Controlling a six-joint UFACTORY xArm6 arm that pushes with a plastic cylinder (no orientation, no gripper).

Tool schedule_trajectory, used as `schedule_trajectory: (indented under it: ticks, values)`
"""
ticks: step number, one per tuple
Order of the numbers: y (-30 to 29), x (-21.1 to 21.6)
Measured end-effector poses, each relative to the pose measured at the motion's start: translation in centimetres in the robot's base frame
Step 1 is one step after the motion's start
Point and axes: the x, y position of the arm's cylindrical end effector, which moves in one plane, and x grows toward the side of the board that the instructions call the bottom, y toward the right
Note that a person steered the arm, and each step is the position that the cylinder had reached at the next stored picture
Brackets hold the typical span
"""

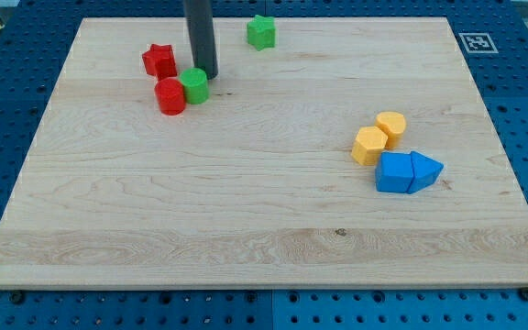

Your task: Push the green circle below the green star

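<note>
**A plain dark rod is all you see of the arm**

You see only the rod (pixel 201 37), a straight round bar of dark grey, nearly black, with a smooth matt surface. A faint lighter sheen runs down its left side. It narrows slightly toward its lower end. My tip (pixel 207 75) is cut off bluntly. You will find no cables, screws or markings on it.

Pale grained wooden board (pixel 246 202), matt dark rod, smooth plastic-looking green circle (pixel 194 86)
</note>
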Motion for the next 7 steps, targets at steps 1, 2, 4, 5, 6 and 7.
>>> schedule_trajectory:
  ticks: [1,2,4,5,6,7]
  values:
    - [1.3,1.2]
    - [5.8,1.4]
    - [5.5,10.8]
    - [3.0,10.7]
    - [0.2,9.2]
    - [-5.1,9.1]
